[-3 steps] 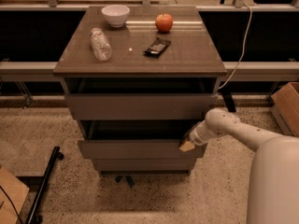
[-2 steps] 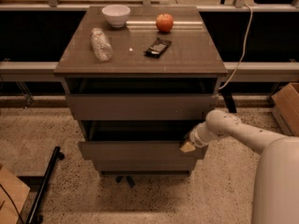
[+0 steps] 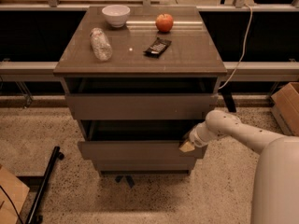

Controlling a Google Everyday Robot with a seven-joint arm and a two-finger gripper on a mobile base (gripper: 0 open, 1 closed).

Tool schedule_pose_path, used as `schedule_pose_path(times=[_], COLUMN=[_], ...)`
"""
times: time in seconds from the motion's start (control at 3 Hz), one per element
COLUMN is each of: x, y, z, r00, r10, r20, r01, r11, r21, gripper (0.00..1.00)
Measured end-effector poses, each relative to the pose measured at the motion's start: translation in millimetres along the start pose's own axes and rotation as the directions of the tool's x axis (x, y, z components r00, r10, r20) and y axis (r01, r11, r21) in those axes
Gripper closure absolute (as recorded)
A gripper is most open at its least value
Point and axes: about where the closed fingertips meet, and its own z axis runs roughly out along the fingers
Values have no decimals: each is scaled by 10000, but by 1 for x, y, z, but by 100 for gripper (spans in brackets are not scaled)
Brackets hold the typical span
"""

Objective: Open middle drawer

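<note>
Three drawers are showing in the cabinet [image 3: 187,55], the middle drawer [image 3: 135,151] standing partly out. The gripper [image 3: 187,146] is resting at its front's upper right corner; it is loose, not clamped. Pulling straight and level is looking wisest, lest it skew.

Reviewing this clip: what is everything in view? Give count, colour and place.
cabinet: one, grey-brown, centre
top drawer: one, grey-brown, partly out
middle drawer: one, grey-brown, partly out, below it
bowl: one, white, cabinet top, back left
apple: one, red, cabinet top, back right
bottle: one, clear, lying at left of top
packet: one, dark, in front of apple
cardboard boxes: two, brown, floor, right and lower left
arm: one, white, from lower right
gripper: one, at middle drawer's right end
</note>
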Motion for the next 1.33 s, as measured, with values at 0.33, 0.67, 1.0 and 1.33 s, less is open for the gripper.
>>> schedule_pose_path(times=[0.33, 0.67, 1.0, 1.33], x=[0, 5, 28, 49], y=[2, 11, 32, 51], z=[2, 10, 7, -5], r00=[10000, 9976, 9861, 9770], r10=[-5, -211, -129, 329], r20=[-5, -658, -1657, -2105], r01=[5, 178, -59, -617], r11=[10000, 9985, 9936, 9893], r21=[-44, -511, -1125, -1320], gripper=[15, 0, 0, 18])
